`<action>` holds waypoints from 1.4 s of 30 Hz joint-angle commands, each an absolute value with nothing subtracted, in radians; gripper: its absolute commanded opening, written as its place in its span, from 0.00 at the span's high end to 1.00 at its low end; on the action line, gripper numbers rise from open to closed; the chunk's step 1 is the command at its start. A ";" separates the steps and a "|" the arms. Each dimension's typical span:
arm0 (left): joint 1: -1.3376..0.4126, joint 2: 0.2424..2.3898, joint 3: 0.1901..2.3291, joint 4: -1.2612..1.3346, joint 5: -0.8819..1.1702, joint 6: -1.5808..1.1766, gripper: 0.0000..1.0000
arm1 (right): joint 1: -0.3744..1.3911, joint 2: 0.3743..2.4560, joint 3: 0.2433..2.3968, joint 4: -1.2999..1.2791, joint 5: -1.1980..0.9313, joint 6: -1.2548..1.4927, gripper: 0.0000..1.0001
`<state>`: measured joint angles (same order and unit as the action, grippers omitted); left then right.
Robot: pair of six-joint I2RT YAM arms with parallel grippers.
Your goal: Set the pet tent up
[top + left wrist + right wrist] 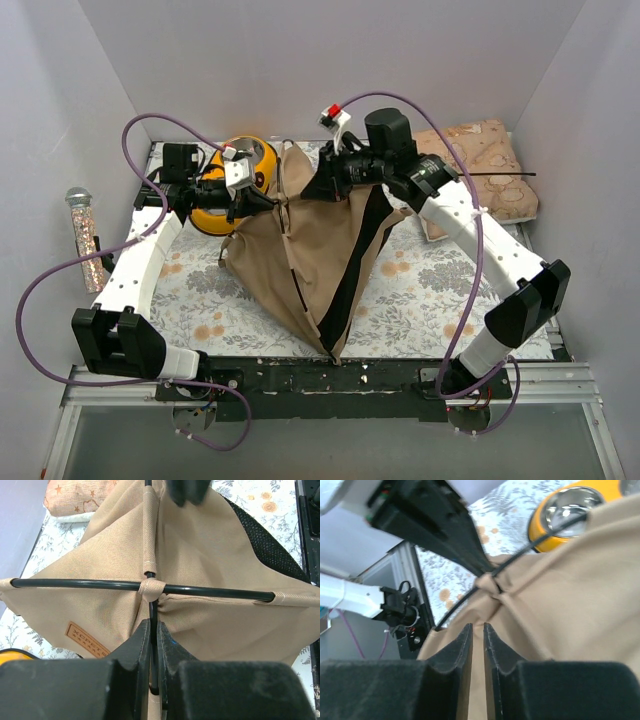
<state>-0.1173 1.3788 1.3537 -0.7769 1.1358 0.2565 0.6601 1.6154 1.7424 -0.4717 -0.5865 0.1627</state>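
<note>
The pet tent (300, 260) hangs half-raised over the floral mat, tan canvas with black trim running down to the near edge. My left gripper (262, 200) (154, 629) is shut on a thin black pole (153, 611) just below the fabric knot where it crosses the second pole (90, 584). The brown label patch (87, 640) sits to the left of my fingers. My right gripper (325, 183) (478, 627) is at the tent's top ridge. Its jaws are almost together, with tan canvas (580, 580) in the narrow gap. It shows as a dark blur (185, 490) on the sleeve.
A yellow double bowl (250, 160) (565, 510) stands behind the left gripper. A pinkish-beige cushion (490, 160) (75, 497) lies at the back right with a loose black rod across it. A glittery tube (85, 225) leans on the left wall. A black rail (400, 375) borders the near edge.
</note>
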 commanded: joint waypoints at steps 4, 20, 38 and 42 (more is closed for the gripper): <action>-0.115 1.387 1.347 -0.796 1.111 0.190 1.00 | 0.758 1.675 1.810 -0.423 -0.597 0.258 0.70; -0.126 1.316 1.293 -0.707 1.074 0.084 1.00 | 0.871 1.727 1.842 -0.491 -0.311 0.290 0.89; -0.029 1.305 1.275 -0.992 1.028 0.388 1.00 | 0.632 1.530 1.738 -0.448 -0.238 0.333 0.99; 0.041 1.315 1.299 -1.060 1.029 0.443 1.00 | 0.600 1.453 1.640 -0.413 -0.203 0.308 0.99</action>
<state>-0.0601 1.3197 1.2922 -0.8215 1.1297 0.3500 0.6991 1.5921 1.6756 -0.5167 -0.3470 0.3813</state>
